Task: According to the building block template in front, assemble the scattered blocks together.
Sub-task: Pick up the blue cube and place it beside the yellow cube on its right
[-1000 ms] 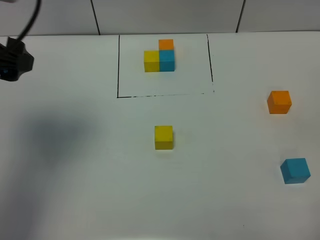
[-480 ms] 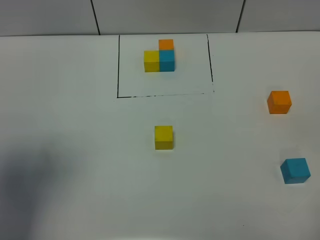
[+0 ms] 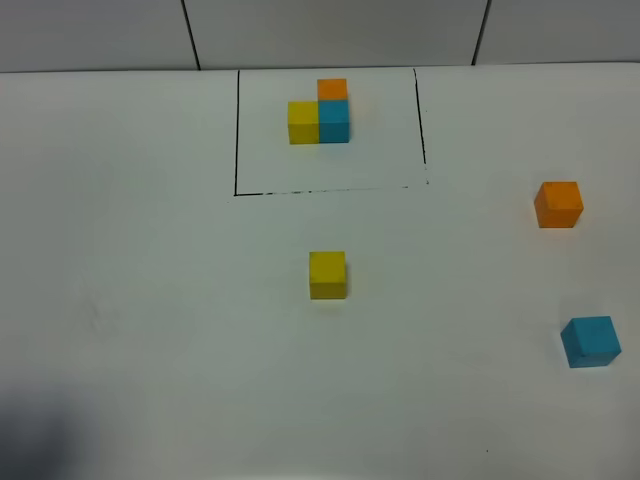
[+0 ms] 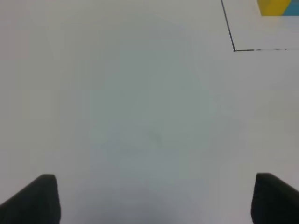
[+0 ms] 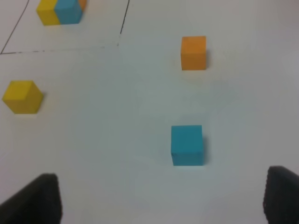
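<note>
The template (image 3: 320, 113) is an L of yellow, blue and orange cubes inside a black drawn rectangle (image 3: 237, 130) at the back of the white table. A loose yellow cube (image 3: 327, 275) sits in the middle. A loose orange cube (image 3: 558, 204) and a sky-blue cube (image 3: 590, 341) sit at the right. Neither gripper shows in the high view. The left gripper (image 4: 154, 198) is open over bare table; a rectangle corner (image 4: 233, 49) lies beyond it. The right gripper (image 5: 161, 200) is open, with the blue cube (image 5: 187, 144) just ahead, the orange cube (image 5: 193, 52) beyond and the yellow cube (image 5: 22, 96) off to one side.
A grey tiled wall (image 3: 330, 30) runs along the table's back edge. A dark shadow (image 3: 35, 440) lies on the table at the front left corner. The table surface (image 3: 150, 300) is plain white.
The left arm, seen at the left edge a second ago, has left the high view. Its shadow has slid toward the front left corner. The cubes have not moved.
</note>
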`<move>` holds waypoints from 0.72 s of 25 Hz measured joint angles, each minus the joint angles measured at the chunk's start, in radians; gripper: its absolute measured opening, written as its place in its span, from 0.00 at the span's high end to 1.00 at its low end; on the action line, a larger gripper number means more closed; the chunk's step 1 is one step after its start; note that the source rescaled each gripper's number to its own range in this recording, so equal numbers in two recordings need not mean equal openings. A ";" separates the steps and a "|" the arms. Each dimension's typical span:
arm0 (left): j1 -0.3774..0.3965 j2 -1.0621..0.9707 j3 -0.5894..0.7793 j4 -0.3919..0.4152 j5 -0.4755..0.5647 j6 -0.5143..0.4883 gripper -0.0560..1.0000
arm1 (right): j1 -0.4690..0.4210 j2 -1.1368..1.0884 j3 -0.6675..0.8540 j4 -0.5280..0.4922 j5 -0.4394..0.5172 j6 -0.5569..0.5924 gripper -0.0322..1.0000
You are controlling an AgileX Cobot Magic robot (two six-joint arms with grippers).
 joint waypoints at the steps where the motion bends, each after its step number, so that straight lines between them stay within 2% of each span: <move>1: 0.000 -0.039 0.020 -0.014 0.000 0.014 0.12 | 0.000 0.000 0.000 0.000 0.000 0.000 0.24; 11: 0.000 -0.336 0.139 -0.167 0.051 0.157 0.16 | 0.000 0.000 0.000 0.000 0.000 0.003 0.24; 18: 0.000 -0.426 0.146 -0.208 0.087 0.211 0.18 | 0.000 0.000 0.000 0.000 0.000 0.004 0.24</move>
